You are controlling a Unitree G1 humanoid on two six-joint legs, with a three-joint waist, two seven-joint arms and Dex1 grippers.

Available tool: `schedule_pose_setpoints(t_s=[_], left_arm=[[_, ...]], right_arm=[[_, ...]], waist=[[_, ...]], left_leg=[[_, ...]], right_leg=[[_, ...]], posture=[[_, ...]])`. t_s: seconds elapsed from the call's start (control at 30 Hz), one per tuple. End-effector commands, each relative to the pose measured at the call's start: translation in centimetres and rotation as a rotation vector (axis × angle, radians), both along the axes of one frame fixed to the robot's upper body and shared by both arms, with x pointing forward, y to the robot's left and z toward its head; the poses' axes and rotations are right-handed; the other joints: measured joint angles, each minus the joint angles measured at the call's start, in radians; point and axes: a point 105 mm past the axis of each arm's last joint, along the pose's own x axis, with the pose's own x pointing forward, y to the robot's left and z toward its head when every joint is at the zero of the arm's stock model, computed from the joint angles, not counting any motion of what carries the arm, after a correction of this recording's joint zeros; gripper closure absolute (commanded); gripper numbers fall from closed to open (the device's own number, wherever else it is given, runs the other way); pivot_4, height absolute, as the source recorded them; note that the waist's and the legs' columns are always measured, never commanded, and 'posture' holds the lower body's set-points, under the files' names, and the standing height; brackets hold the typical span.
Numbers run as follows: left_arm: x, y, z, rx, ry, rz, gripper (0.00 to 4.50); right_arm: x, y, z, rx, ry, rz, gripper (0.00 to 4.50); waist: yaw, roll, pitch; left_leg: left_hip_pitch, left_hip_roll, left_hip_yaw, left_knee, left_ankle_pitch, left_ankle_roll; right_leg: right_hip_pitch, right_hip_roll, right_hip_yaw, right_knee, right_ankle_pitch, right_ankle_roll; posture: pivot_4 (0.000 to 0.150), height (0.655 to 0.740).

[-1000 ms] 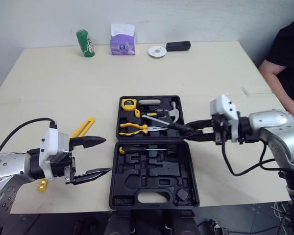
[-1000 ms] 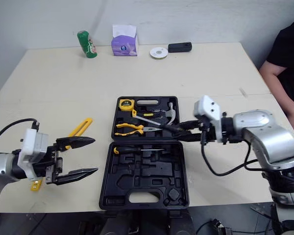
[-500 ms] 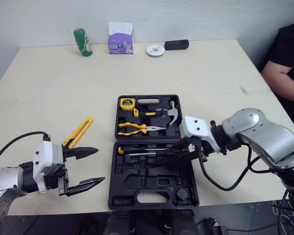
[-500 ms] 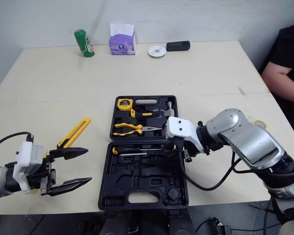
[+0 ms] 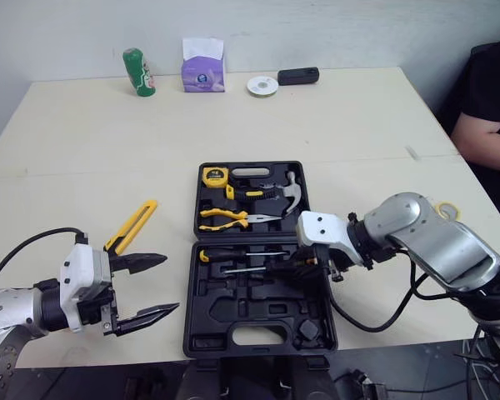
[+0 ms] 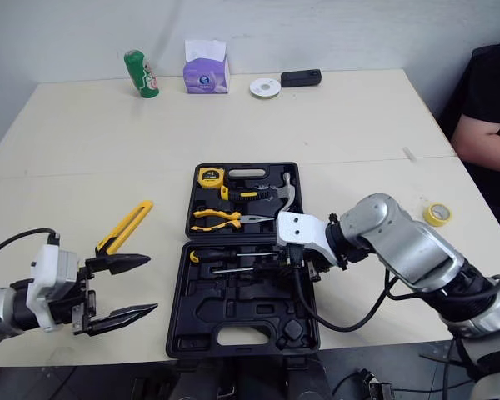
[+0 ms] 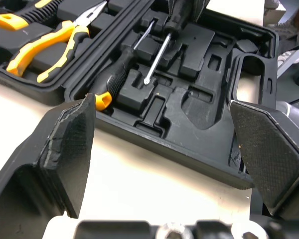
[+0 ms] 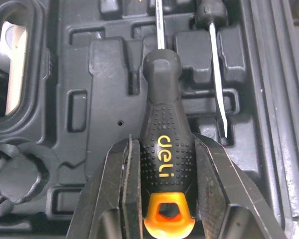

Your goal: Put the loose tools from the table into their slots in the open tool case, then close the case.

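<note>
The screwdriver (image 8: 162, 124) sits pinched by its black, orange-tipped handle between the fingers of the right gripper (image 5: 308, 260), its shaft lying low over the near half of the open case (image 5: 267, 302), close alongside a second screwdriver (image 5: 233, 253) already seated in its groove. A second ago this gripper hung off the case's right edge, level with the hinge, with the tool pointing across. It has since swung in over the near half and come down, so the tool looks lined up with the empty slot. I judge the placing to be nearly done, with a press down and a release left. The far half holds pliers (image 5: 225, 218), a hammer (image 5: 292, 192) and a tape measure (image 5: 217, 175). The left gripper (image 5: 171, 283) hovers with fingers spread wide over the table (image 5: 317, 117) to the left of the case, having drawn back a little toward the near edge. A yellow knife (image 5: 133, 227) lies loose just beyond it, likely its next pick. A roll of yellow tape (image 6: 437, 214) rests right of the right arm, near a seated person (image 5: 487, 108). The right arm crosses the case's right rim and must clear before closing.
</note>
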Motion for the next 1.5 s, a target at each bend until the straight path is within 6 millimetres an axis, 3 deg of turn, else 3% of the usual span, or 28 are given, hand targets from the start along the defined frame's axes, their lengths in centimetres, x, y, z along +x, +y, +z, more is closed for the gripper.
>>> schedule_pose_setpoints(t_s=[0.03, 0.63, 0.83, 1.1, 1.33, 1.5], left_arm=[[-0.3, -0.4, 0.3, 0.010, -0.027, -0.019, 0.00], [-0.6, -1.1, -0.3, 0.001, 0.004, -0.035, 0.00], [-0.6, -1.3, -0.2, 0.001, -0.004, -0.036, 0.00], [-0.9, -1.2, -0.2, -0.005, 0.010, -0.027, 0.00], [-0.6, -0.9, 0.5, -0.033, -0.036, 0.002, 0.00], [-0.3, -0.6, 0.7, -0.023, -0.045, -0.005, 0.00]], right_arm=[[0.4, 0.3, 0.6, -0.005, -0.044, 0.004, 3.50], [0.1, 0.3, 0.3, -0.012, 0.001, -0.026, 3.50], [0.4, 0.5, 1.0, 0.016, -0.012, -0.016, 0.65], [0.2, -0.9, 3.0, 0.020, 0.012, -0.002, 0.65], [0.8, -1.8, 4.5, 0.198, 0.070, -0.021, 0.65], [0.2, -0.9, 4.6, 0.372, 0.058, 0.073, 0.65]], waist=[[0.000, 0.000, 0.000], [0.000, 0.000, 0.000], [0.000, 0.000, 0.000], [0.000, 0.000, 0.000], [0.001, -0.001, -0.001], [0.000, -0.002, -0.001]], left_leg=[[0.000, 0.000, 0.000, 0.000, 0.000, 0.000], [0.000, 0.000, 0.000, 0.001, 0.000, 0.000], [0.000, 0.000, 0.000, 0.001, 0.000, 0.000], [0.000, 0.000, 0.000, 0.002, 0.000, 0.000], [0.000, 0.000, 0.000, 0.002, 0.000, 0.001], [0.000, 0.000, 0.000, 0.002, 0.000, 0.001]], right_leg=[[0.000, 0.000, 0.000, 0.000, 0.000, 0.000], [0.000, 0.000, 0.000, 0.001, 0.000, 0.000], [0.000, 0.000, 0.000, 0.001, 0.000, 0.000], [0.000, 0.000, 0.000, 0.001, 0.000, 0.000], [0.001, 0.000, 0.000, 0.001, 0.000, 0.000], [0.002, 0.000, -0.001, 0.001, 0.000, 0.000]], posture=[[0.150, 0.7400], [0.150, 0.7400], [0.150, 0.7400], [0.150, 0.7400], [0.150, 0.7400], [0.150, 0.7400]])
